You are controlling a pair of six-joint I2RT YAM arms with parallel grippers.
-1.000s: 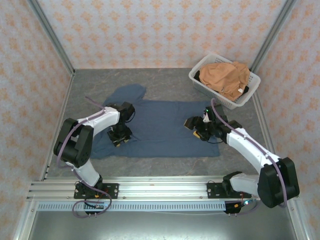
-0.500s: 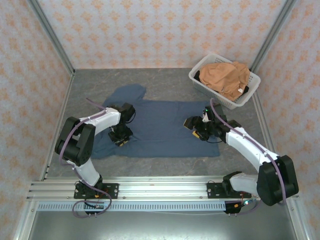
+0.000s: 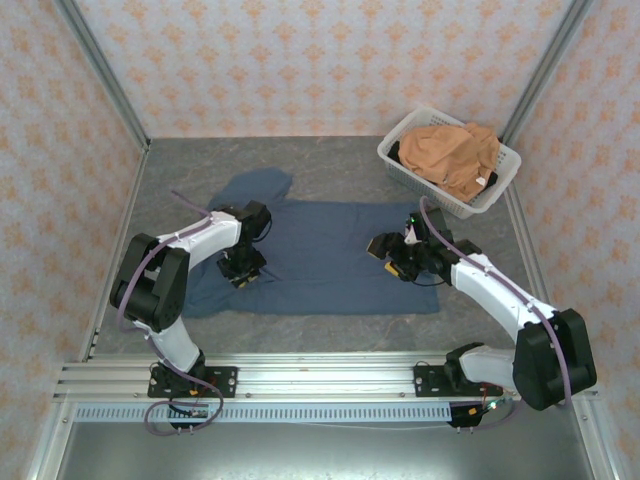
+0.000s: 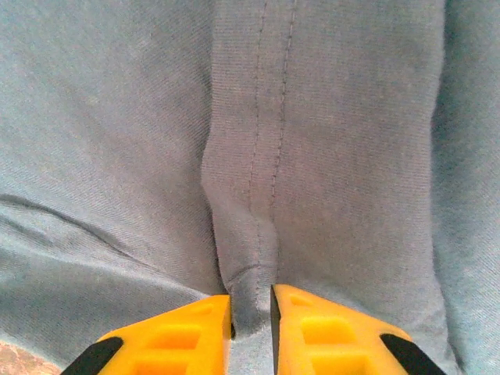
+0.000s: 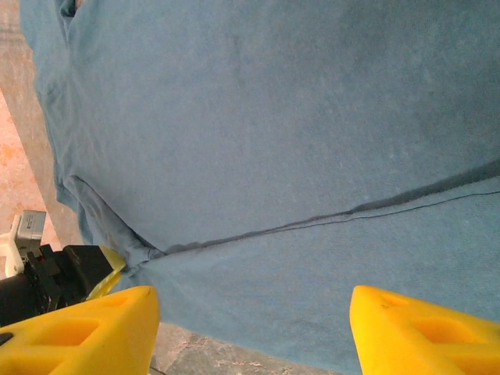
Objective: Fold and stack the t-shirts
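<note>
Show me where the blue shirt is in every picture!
Top external: blue shirt lies spread flat mid-table.
Left wrist: its stitched fold sits pinched in the left gripper.
Right wrist: it spreads above the open right gripper.
Shared landmark: the left gripper pinching the shirt.

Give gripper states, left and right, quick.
left gripper: closed, pinching a fold of the blue t-shirt.
right gripper: open, holding nothing, over the same shirt.
</note>
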